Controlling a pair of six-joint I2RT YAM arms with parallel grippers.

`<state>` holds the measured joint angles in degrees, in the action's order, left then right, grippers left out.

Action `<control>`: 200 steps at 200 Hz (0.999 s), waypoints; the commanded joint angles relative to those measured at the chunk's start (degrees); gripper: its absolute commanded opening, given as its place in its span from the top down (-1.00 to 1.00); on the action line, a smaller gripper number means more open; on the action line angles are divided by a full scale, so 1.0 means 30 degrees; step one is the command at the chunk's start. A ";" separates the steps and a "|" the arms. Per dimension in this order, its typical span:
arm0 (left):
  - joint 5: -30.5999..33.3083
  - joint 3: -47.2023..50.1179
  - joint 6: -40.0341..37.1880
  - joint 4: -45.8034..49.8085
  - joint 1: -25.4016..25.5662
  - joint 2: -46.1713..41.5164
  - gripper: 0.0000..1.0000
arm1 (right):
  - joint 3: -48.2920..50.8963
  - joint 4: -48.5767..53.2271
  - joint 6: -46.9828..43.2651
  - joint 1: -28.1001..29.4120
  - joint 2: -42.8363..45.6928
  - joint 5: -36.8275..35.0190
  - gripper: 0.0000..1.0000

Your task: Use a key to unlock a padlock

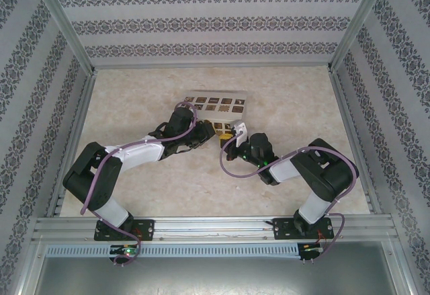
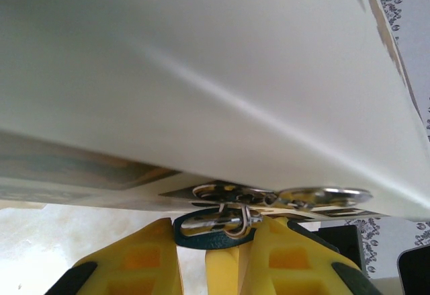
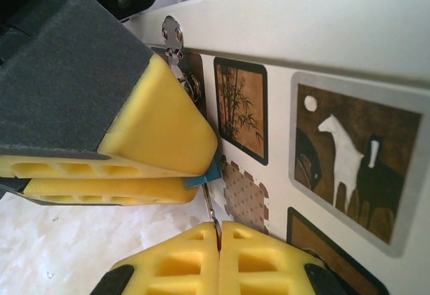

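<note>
Right jaws pinch the key [image 3: 210,206], tip at the blue padlock [image 3: 213,172] gripped by left jaws against the cream box [image 3: 336,33]; unlocking turn seemingly remains.

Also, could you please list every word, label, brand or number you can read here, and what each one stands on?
None: no word, number or brand mark can be read.
The cream box: picture panels only, a white horse and bamboo, no lettering.
The padlock: too little shows to read any marking.
The walls: ornamental bands, no text.
</note>
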<state>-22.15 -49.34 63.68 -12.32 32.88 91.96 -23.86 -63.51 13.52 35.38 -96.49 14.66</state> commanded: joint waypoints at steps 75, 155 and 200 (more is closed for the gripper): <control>-0.2870 -0.0620 0.0094 -0.0699 0.0232 -0.0508 0.67 | -0.0642 -0.1156 0.0532 -0.0138 0.0055 0.1237 1.00; -0.2756 -0.0695 -0.0104 -0.0318 0.0055 -0.0508 0.67 | 0.0041 -0.0482 0.0078 -0.0168 0.0463 0.0405 1.00; -0.2844 -0.0912 -0.0162 -0.0262 -0.0033 -0.0358 0.67 | 0.0245 -0.0657 0.0196 -0.0170 0.0607 0.0469 1.00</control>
<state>-23.22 -49.39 63.46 -12.01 32.49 91.96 -23.73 -63.35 14.17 34.96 -96.38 15.90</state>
